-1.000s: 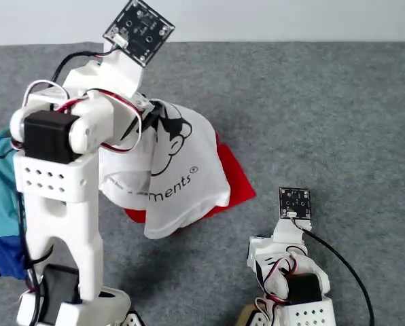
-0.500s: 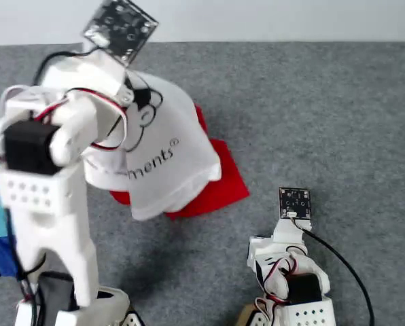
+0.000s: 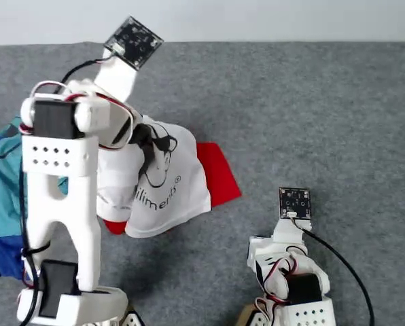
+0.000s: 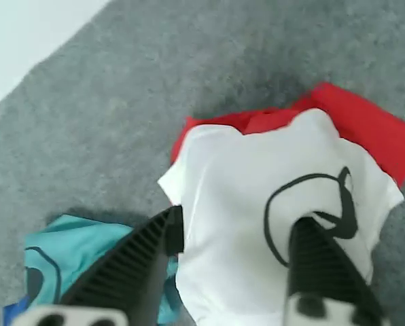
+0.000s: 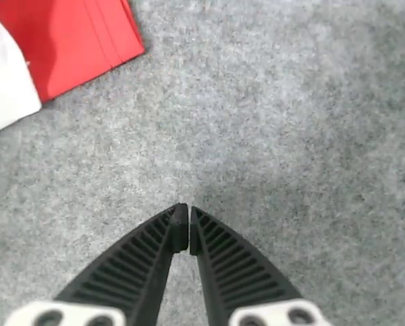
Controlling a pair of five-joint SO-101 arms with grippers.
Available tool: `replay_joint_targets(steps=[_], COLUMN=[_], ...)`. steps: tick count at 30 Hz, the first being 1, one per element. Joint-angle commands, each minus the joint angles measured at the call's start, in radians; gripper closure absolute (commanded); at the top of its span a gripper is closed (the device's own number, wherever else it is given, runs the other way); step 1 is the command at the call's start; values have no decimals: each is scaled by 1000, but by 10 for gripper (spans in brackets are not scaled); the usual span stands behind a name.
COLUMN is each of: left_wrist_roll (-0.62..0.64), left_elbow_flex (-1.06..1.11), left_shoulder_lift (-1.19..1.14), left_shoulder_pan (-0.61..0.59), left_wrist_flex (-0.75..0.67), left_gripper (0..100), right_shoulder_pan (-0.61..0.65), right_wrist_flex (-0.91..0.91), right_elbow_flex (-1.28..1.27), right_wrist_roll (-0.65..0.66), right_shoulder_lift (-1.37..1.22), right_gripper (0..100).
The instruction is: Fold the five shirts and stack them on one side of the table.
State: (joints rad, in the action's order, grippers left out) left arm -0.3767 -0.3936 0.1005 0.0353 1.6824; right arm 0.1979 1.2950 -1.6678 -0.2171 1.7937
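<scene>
— How's the left tool [image 4: 240, 223]?
— Spread wide, gripping nothing, above the white shirt [image 4: 236, 163], which lies on the red shirt [image 4: 365, 122] beside a teal shirt [image 4: 66, 251] near the bench's [image 5: 291, 102] left edge.
— The right tool [image 5: 189, 212]?
— Pinched closed over grey bench.

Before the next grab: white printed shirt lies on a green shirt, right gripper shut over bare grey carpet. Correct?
Not green: the high view shows the white printed shirt lying on a red shirt. The right gripper is shut over bare grey carpet.
</scene>
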Motion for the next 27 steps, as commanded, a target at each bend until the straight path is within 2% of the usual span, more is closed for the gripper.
replay_joint_targets(steps=[1, 7, 14, 17, 21, 27], left_wrist_roll=[-12, -11, -6, 40, 152, 175], left_elbow_flex=[-114, -142, -31, -61, -61, 213], left_shoulder_lift=[92, 170, 270, 353, 399, 287], left_shoulder_pan=[2, 37, 8, -23, -87, -92], left_wrist_flex=[-2, 77, 68, -12, -207, -256], left_gripper=[752, 753, 754, 772, 777, 776], right_shoulder_pan=[-10, -10, -10, -10, -10, -10], right_wrist_flex=[7, 7, 7, 7, 7, 7], right_elbow_flex=[-15, -15, -15, -15, -15, -15], right_wrist_roll=[5, 5, 5, 5, 5, 5], right_shoulder_lift=[10, 10, 10, 10, 10, 10], right_gripper=[989, 989, 989, 989, 989, 989])
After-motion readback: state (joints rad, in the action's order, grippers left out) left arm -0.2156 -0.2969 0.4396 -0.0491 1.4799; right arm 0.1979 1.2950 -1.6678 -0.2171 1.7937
